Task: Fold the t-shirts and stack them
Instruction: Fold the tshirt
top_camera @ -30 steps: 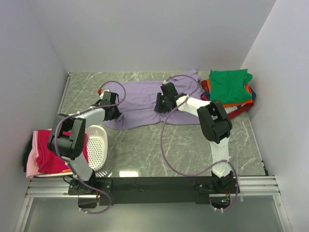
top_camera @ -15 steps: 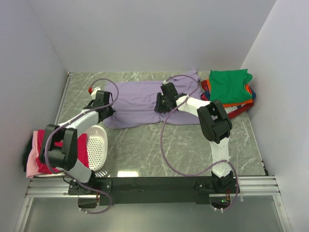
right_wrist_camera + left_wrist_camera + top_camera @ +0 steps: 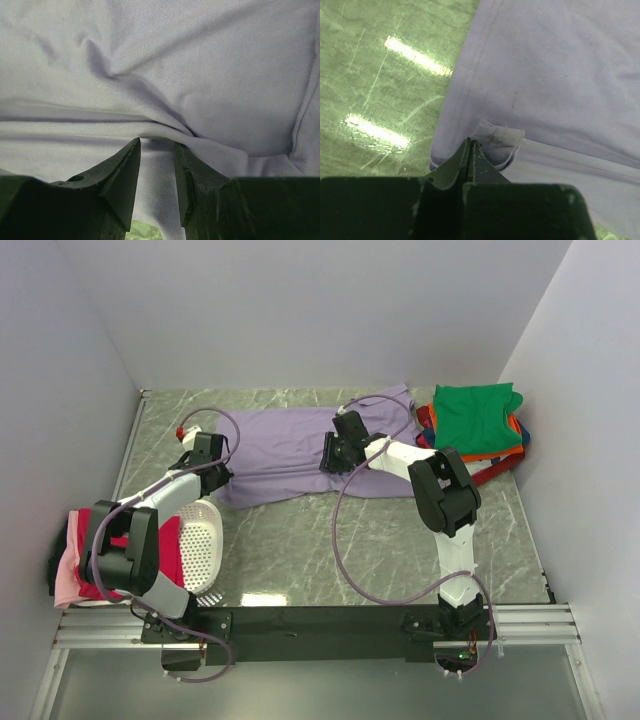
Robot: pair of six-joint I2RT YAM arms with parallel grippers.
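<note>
The lavender t-shirt (image 3: 290, 445) lies spread on the green marble table. My left gripper (image 3: 220, 476) is at its left hem. In the left wrist view the jaws (image 3: 470, 142) are shut, with a small bunched corner of the lavender cloth (image 3: 560, 75) at their tips. My right gripper (image 3: 330, 464) is on the shirt's middle. In the right wrist view its fingers (image 3: 157, 145) stand apart at a fold of the lavender cloth (image 3: 175, 60). A green t-shirt (image 3: 478, 418) tops a stack with orange, blue and red cloth at the back right. Magenta (image 3: 100, 550) and pink (image 3: 65, 585) shirts lie at the near left.
A white perforated basket (image 3: 200, 540) lies tipped at the near left beside the magenta shirt and under the left arm. Grey walls close in the table on the left, back and right. Purple cables loop from both arms.
My left gripper has moved left and slightly away along the shirt's left hem. The right gripper and the stack have not moved.
</note>
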